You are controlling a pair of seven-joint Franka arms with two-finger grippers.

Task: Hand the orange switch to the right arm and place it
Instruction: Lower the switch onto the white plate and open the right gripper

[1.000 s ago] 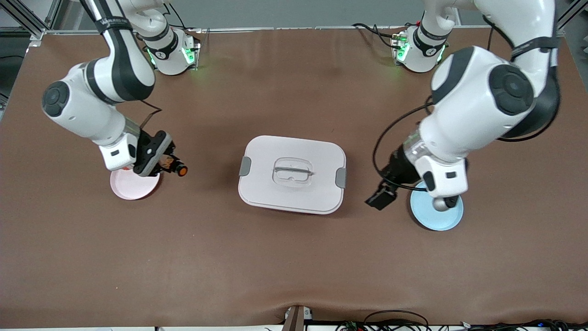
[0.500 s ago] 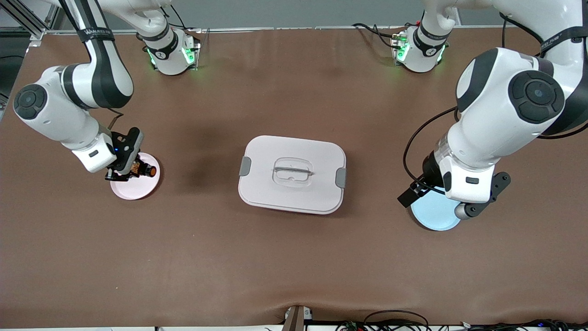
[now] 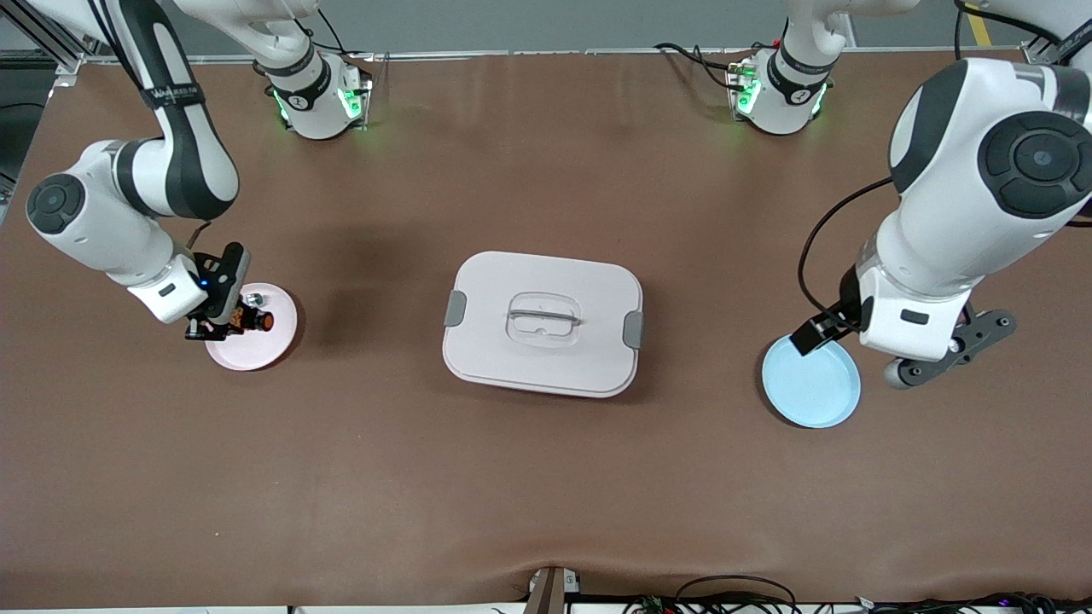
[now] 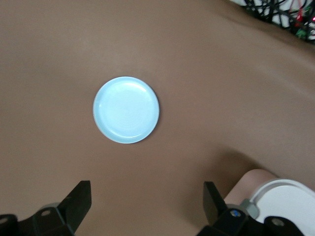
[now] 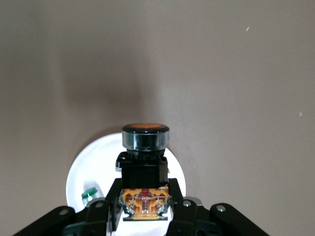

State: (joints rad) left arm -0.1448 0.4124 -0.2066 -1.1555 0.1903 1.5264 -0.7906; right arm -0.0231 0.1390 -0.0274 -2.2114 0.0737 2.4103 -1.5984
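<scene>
Gripping orange switch [image 3: 252, 321] — right gripper [image 3: 232, 324] over pink plate [image 3: 271, 347].

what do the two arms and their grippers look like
Both arms are glossy white with rounded dark grey joint caps and black bands. The right arm carries a lettered black strap; a black cable loops beside the left arm. The right gripper and left gripper are black and two-fingered.

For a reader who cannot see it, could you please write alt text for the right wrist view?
The right gripper is shut on the orange switch, a small black part with a round orange cap, held over a pale round plate. A tiny green-and-white part lies on the plate, which rests on the brown table.
</scene>
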